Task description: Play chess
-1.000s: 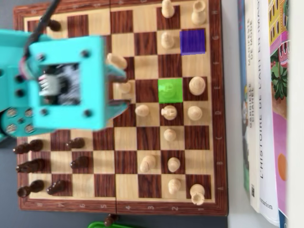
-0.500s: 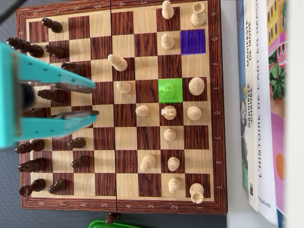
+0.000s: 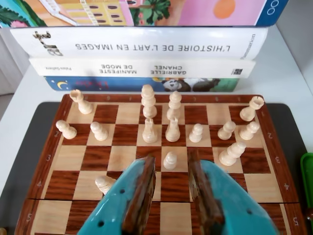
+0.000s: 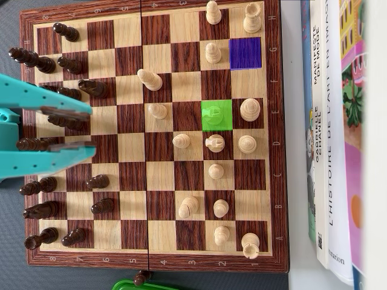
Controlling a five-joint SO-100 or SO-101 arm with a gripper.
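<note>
The wooden chessboard (image 4: 160,175) lies flat; it also shows in the wrist view (image 3: 176,215). White pieces stand on its right half in the overhead view, black pieces (image 4: 66,63) on its left. My teal gripper (image 4: 92,130) with brown pads is open and empty over the black side. In the wrist view my gripper (image 3: 171,169) frames a white pawn (image 3: 170,160) further ahead; the same pawn (image 4: 181,141) shows overhead. A green-tinted square (image 4: 216,115) holds a white piece. A purple-tinted square (image 4: 245,53) is bare.
A stack of books (image 3: 142,46) lies along the white side of the board, at the right in the overhead view (image 4: 332,151). A tilted white piece (image 3: 104,183) sits left of my fingers. A green object (image 4: 142,284) lies off the board's lower edge.
</note>
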